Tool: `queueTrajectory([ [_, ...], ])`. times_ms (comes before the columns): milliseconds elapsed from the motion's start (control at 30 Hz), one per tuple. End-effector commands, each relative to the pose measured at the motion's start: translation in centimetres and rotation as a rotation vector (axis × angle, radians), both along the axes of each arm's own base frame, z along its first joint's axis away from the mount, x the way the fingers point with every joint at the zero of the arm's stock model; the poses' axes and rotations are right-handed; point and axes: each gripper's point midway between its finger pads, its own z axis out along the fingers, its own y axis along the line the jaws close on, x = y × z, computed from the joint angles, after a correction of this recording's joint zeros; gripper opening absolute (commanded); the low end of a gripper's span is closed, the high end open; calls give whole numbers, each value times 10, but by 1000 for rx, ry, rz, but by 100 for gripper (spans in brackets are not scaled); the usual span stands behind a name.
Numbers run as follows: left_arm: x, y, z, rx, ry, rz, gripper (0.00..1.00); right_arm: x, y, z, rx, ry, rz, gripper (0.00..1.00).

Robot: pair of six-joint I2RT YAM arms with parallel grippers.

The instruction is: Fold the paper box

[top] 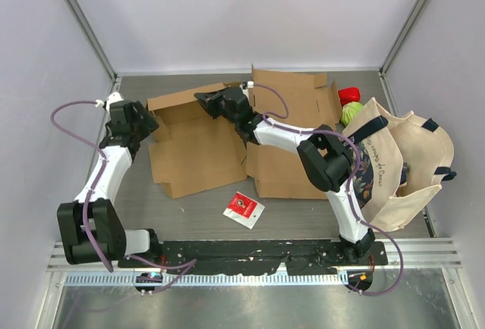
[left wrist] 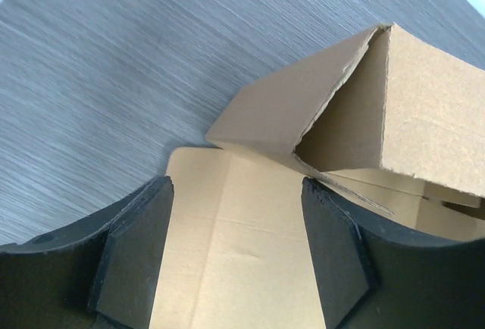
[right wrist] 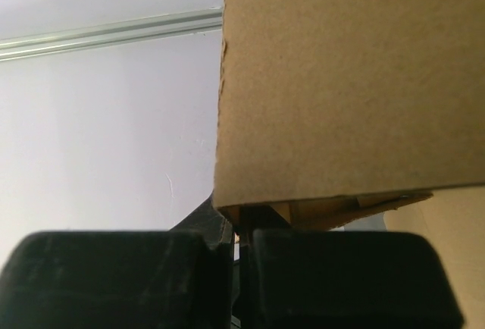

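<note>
The left gripper (left wrist: 235, 192) is standing with its jaws apart, gripping nothing. Its black fingers (left wrist: 136, 245) are hovering above a flat panel at the left edge of the paper box (top: 198, 155), just near of a folded-up corner flap (left wrist: 356, 109). The right gripper (right wrist: 241, 234) is pressing its jaws together on the bottom edge of a raised cardboard flap (right wrist: 341, 79) at the far side of the box. The half-folded box is lying on the grey table (top: 197, 215), left of centre, between the two grippers. A second flattened cardboard sheet (top: 292, 173) is lying just to its right. A red-and-white packet (top: 244, 208) is sitting nearer. A printed tote bag (top: 394, 162) is slumping at the far right.
</note>
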Motion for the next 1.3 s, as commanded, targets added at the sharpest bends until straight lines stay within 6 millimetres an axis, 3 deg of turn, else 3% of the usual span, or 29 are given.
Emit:
queueTrajectory([
  [0,9,18,6,182,70,-91,71,2,1,-11,-25,54,27,1],
  [167,5,19,1,272,105,-197,63,3,4,-8,-10,57,43,1],
  [400,38,12,16,310,-46,-265,64,2,10,-8,16,65,68,1],
  [567,61,5,9,287,-58,-312,46,5,13,-6,36,68,68,1],
  [700,69,3,12,239,-128,-225,32,3,19,-2,63,79,103,1],
  [733,68,1,10,222,-135,-213,32,2,21,1,71,76,105,1],
  [767,72,2,22,221,-193,-194,32,3,20,1,74,75,105,1],
  [1000,84,-3,15,245,-162,-256,57,7,16,0,67,72,111,1],
  [1100,87,5,12,273,-139,-238,56,6,17,-1,70,76,121,1],
  [1267,96,1,21,237,-202,-196,41,6,20,-2,80,83,129,1],
])
